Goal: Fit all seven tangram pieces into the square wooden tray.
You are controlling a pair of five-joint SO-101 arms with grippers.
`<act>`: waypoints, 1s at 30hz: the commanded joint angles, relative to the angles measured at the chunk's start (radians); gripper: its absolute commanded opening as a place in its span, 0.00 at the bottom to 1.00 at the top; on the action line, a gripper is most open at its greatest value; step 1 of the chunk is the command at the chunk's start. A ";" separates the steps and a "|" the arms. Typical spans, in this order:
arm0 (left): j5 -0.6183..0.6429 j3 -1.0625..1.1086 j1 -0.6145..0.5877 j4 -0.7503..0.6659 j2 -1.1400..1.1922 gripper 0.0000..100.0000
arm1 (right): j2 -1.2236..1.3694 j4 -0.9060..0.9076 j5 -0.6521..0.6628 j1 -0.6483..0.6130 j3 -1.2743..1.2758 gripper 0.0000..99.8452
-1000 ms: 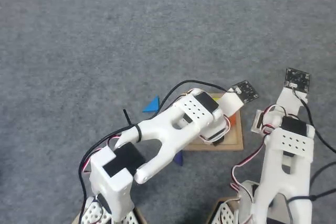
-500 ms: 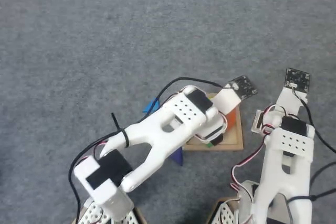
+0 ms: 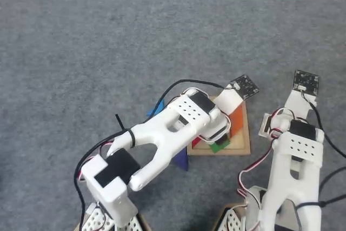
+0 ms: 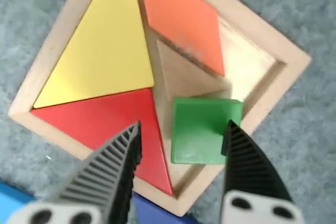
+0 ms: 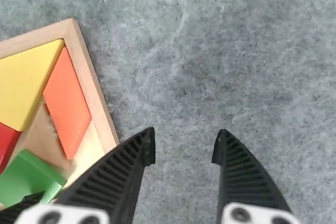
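1. Already inside the tray (image 4: 68,30), lying flat: a yellow triangle (image 4: 102,56), a red triangle (image 4: 110,119) along its edge, and an orange diamond (image 4: 181,17) beside the yellow.
2. Also inside, in the corner next to the red: a green square (image 4: 202,132), seemingly tipped up on one side rather than seated, with a small wood-coloured triangle between it and the orange.
3. Over that square: the left gripper (image 4: 184,127), jaws spread, one close against the square's edge and the other apart from it, gripping nothing.
4. Above bare table (image 5: 236,51) just beside the tray: the right gripper (image 5: 185,132), jaws parted and empty.
5. Outside, on the table near the tray: a blue triangle (image 3: 157,107) and a darker blue piece (image 3: 182,162), both partly under the left arm.
6. By judgement: five of seven in, so well past halfway. Left to do: settling the green square flat, then filling the bare wood with the blue pieces.
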 commanded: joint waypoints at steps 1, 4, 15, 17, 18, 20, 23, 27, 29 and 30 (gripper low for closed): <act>-0.015 -0.022 -0.008 -0.020 0.020 0.24 | 0.008 -0.010 0.011 -0.008 -0.006 0.19; -0.015 -0.015 -0.009 -0.012 0.018 0.24 | 0.008 -0.008 0.011 -0.008 -0.006 0.19; -0.029 0.005 -0.060 -0.008 0.012 0.24 | 0.008 -0.008 0.011 -0.008 -0.006 0.19; -0.029 -0.013 -0.060 -0.018 0.012 0.24 | 0.008 -0.008 0.011 -0.008 -0.006 0.19; -0.029 -0.021 -0.060 -0.017 0.012 0.24 | 0.008 -0.008 0.011 -0.008 -0.006 0.19; -0.029 -0.045 -0.060 0.012 0.011 0.24 | 0.008 -0.008 0.011 -0.008 -0.006 0.19; -0.029 -0.061 -0.060 0.052 -0.035 0.24 | 0.008 -0.008 0.011 -0.008 -0.006 0.19; -0.037 0.015 -0.060 0.086 -0.216 0.24 | 0.008 -0.008 0.011 -0.008 -0.006 0.19; -0.049 0.108 -0.064 0.080 -0.299 0.24 | 0.008 -0.008 0.011 -0.008 -0.006 0.19; -0.061 0.159 -0.068 0.060 -0.334 0.24 | 0.008 -0.008 0.011 -0.008 -0.006 0.19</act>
